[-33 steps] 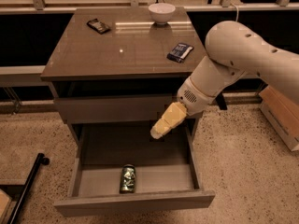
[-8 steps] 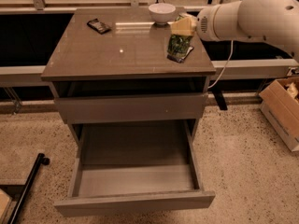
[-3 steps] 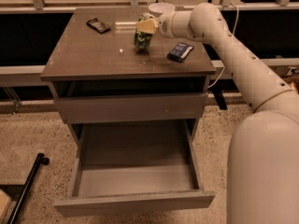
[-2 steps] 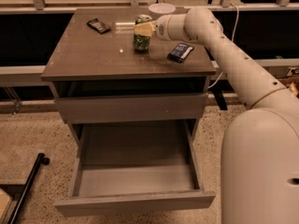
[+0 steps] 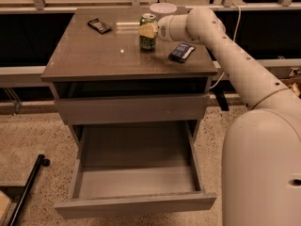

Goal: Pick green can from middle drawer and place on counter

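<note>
The green can (image 5: 147,40) stands upright on the counter (image 5: 89,55), near its back middle. My gripper (image 5: 147,30) reaches in from the right, and its pale fingers (image 5: 151,30) are opening beside the can's upper part. The can's base looks level with the counter top. The middle drawer (image 5: 136,202) is pulled fully out below and its floor is bare. My white arm runs from the lower right up to the can.
A dark snack packet (image 5: 99,26) lies at the counter's back left, and another (image 5: 181,52) lies just right of the can. A white bowl (image 5: 162,8) stands behind the can. The upper drawer front (image 5: 131,108) is shut. A black pole (image 5: 26,192) lies on the floor at lower left.
The can was in the drawer, then carried above the counter's right side. Over the last second it has stayed near the back middle of the counter, with the gripper now opening beside it.
</note>
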{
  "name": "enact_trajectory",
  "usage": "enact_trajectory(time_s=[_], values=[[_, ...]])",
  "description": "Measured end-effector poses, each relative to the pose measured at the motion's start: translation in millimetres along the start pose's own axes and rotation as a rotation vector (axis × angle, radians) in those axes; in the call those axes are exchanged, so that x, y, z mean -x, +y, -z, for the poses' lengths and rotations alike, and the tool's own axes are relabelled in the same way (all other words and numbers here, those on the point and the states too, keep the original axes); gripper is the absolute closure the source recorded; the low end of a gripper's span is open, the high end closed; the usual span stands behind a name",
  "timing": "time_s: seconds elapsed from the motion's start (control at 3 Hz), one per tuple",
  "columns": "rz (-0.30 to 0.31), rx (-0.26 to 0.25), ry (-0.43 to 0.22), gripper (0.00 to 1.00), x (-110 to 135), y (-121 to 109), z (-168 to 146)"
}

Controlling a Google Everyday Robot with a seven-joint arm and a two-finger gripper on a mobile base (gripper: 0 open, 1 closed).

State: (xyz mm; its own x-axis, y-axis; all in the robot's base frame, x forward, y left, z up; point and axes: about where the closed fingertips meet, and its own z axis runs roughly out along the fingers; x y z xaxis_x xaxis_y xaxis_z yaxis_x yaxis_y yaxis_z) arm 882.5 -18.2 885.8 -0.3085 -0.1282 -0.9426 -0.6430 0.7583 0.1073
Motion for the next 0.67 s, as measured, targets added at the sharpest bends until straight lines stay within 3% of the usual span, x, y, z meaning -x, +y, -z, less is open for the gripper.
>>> enact_trajectory(time_s=[0.33,0.67], values=[[0.000,0.000,0.000,0.04,-0.1,0.1,-0.2],[0.000,0.002,0.001,0.00,-0.8,1.1,-1.5]])
